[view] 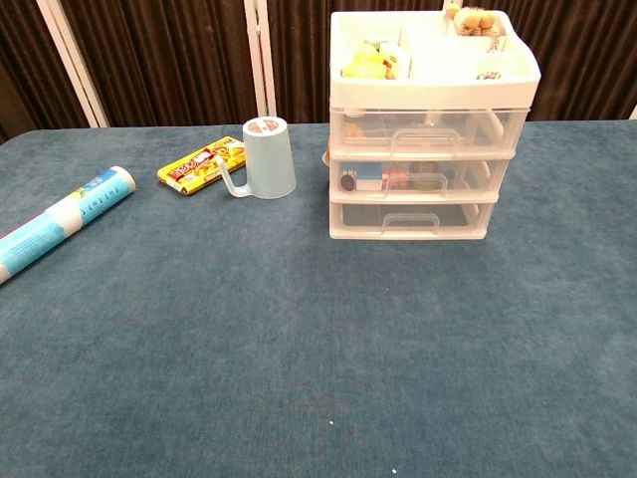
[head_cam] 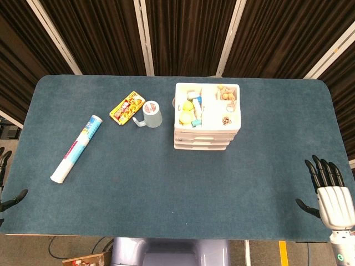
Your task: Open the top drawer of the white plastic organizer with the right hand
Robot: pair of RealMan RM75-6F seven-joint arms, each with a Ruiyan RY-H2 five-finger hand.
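The white plastic organizer [head_cam: 207,116] stands at the table's middle rear; its open top tray holds small items. In the chest view the organizer [view: 428,124] shows three stacked clear drawers, all pushed in, and the top drawer [view: 426,130] has a handle at its front centre. My right hand [head_cam: 330,191] hovers at the table's front right edge, far from the organizer, fingers spread and holding nothing. Only the dark fingertips of my left hand [head_cam: 6,183] show at the left edge, apart and holding nothing. The chest view shows neither hand.
A pale blue mug [head_cam: 151,114] stands upside down just left of the organizer, with a yellow snack packet [head_cam: 127,108] beside it. A rolled white and blue tube [head_cam: 77,148] lies further left. The blue table [head_cam: 183,188] stretches wide in front.
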